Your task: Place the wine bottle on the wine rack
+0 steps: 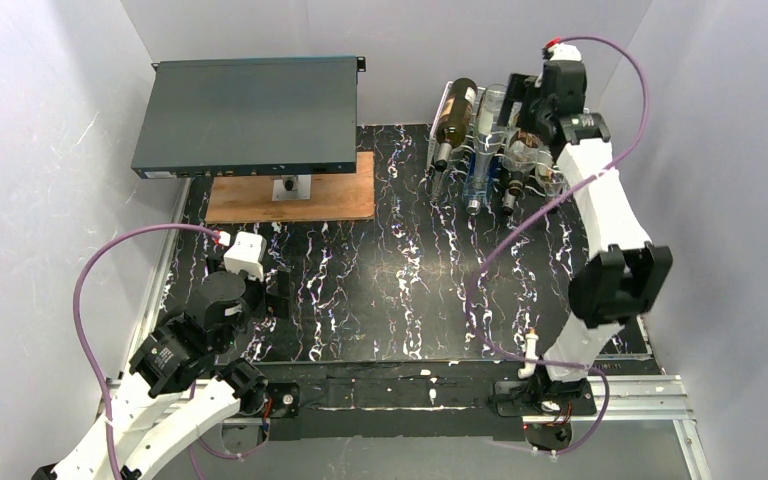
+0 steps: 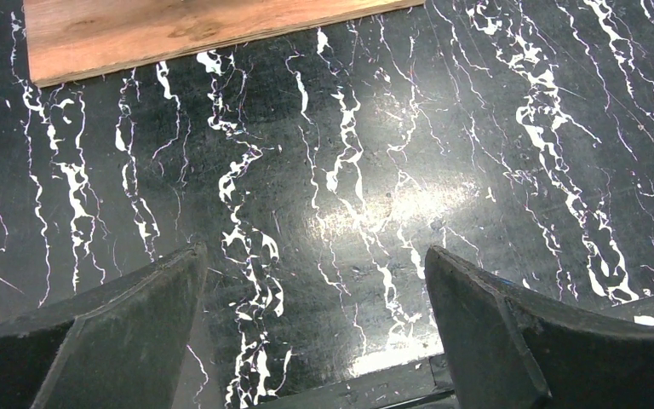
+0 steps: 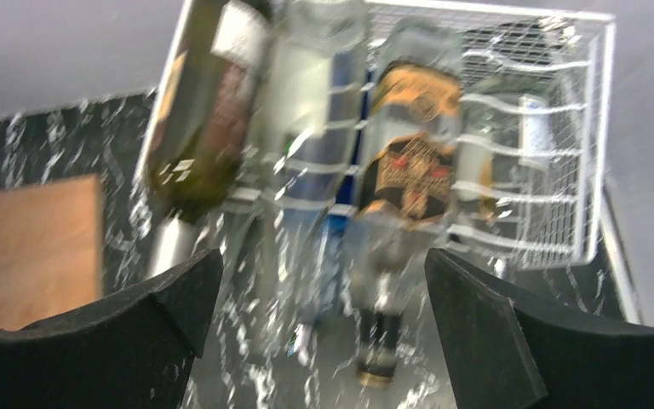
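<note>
The white wire wine rack [image 1: 444,100] stands at the back right; it also shows in the right wrist view [image 3: 553,170]. Several bottles lie in it with their necks toward the front, among them a dark green bottle [image 1: 455,120] [image 3: 204,128], a clear bottle [image 1: 488,130] [image 3: 306,128] and a bottle with a gold and brown label [image 1: 520,165] [image 3: 409,162]. My right gripper [image 1: 535,115] [image 3: 324,273] hovers over the rack's bottles, open and empty; its view is blurred. My left gripper [image 1: 280,290] [image 2: 315,273] is open and empty, low over the black marbled table at the front left.
A dark flat metal box [image 1: 250,115] sits raised on a stand over a wooden board [image 1: 290,200] [image 2: 179,30] at the back left. Grey walls close in the back and both sides. The right arm's purple cable [image 1: 520,230] hangs across the table's right part.
</note>
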`<state>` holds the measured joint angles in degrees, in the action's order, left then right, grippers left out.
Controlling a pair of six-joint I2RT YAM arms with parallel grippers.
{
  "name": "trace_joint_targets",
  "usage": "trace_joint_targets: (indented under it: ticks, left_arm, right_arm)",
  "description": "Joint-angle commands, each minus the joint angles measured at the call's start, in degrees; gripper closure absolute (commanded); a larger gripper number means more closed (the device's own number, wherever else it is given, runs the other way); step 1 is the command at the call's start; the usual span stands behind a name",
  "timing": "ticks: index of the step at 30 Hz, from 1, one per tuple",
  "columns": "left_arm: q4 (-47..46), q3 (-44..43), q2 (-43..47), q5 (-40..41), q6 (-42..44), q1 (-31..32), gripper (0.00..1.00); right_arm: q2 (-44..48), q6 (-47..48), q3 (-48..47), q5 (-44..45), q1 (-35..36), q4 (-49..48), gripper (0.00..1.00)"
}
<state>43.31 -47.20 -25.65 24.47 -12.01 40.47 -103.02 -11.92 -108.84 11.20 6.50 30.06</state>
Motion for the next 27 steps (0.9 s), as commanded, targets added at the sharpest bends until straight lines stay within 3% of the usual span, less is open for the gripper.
trace_joint_targets:
  ticks: [1,6,12,17,27]
  left_arm:
    - [-0.5,0.09,0.72,0.01,0.4,0.11,0.01]
    - [-0.81,0.13,1.09,-1.08,0.65,0.13,0.01]
    - [-0.99,0.05,1.85,-2.2,0.84,0.11,0.01]
    - [-0.99,-0.21,3.01,-2.42,0.72,0.2,0.01]
    - [0.2,-5.64,8.87,-7.32,-6.29,0.09,0.01]
  right_arm:
    - [11.73,-1.11,12.62,1.03,6.29,-6.17,0.02]
    - [25.35,-1.88,30.26,2.91,11.08,-8.3,0.02]
    - [41.44,-4.79,43.81,-4.88,11.69,-8.28,0.02]
    - [51.62,-5.86,48.1,-9.77,11.69,-6.78,0.02]
    - [66.49,-9.46,50.79,-8.66,11.7,-7.52,0.02]
